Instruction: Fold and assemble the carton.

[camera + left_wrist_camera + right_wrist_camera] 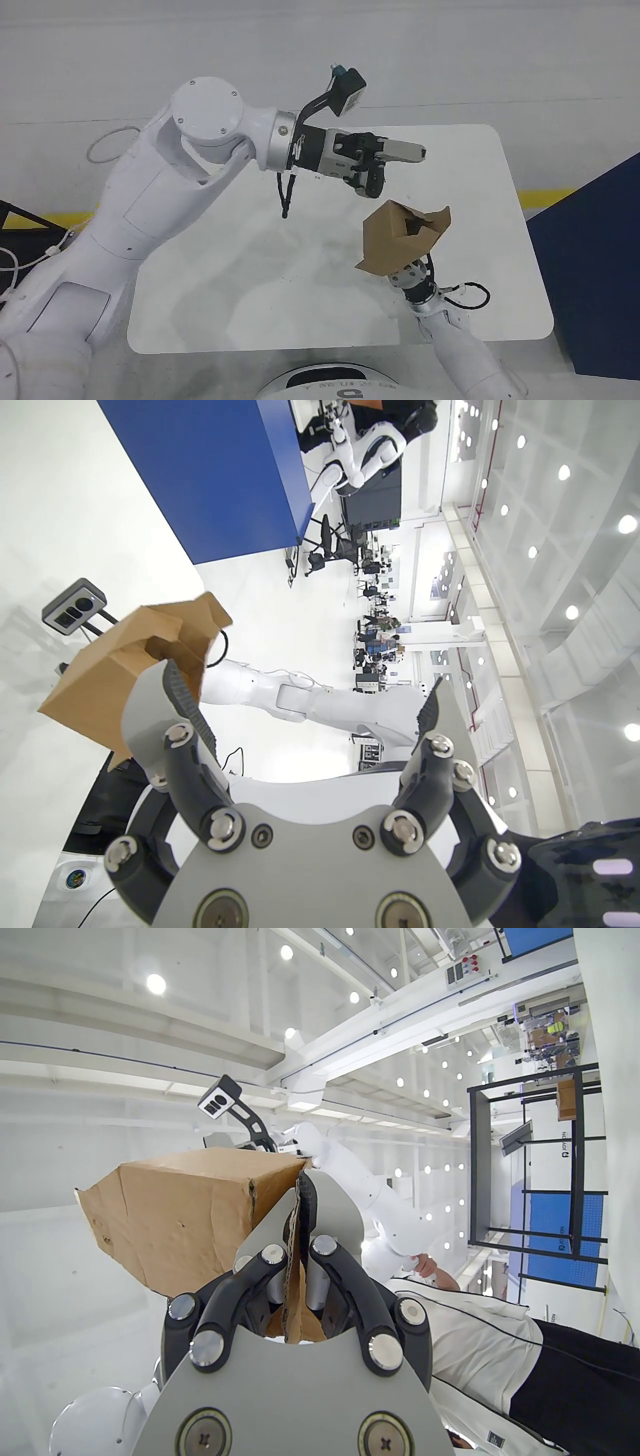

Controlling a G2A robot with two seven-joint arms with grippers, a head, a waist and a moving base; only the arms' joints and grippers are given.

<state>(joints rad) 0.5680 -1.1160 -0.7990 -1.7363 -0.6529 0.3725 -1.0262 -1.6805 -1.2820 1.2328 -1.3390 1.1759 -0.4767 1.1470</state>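
Observation:
The brown carton [400, 236] is held up above the near right part of the white table [250, 300], partly folded, with its open top and loose flaps facing up. My right gripper [300, 1200] is shut on one cardboard wall of the carton [190, 1208], coming at it from below. My left gripper [372, 183] hovers just beyond the carton, a little above it, fingers open and empty. In the left wrist view the carton [115, 680] sits just past one fingertip [172, 685], and the gripper [300, 695] has nothing between its fingers.
A blue partition [600, 260] stands off the table's right edge. A yellow floor line [545, 196] runs beneath the table.

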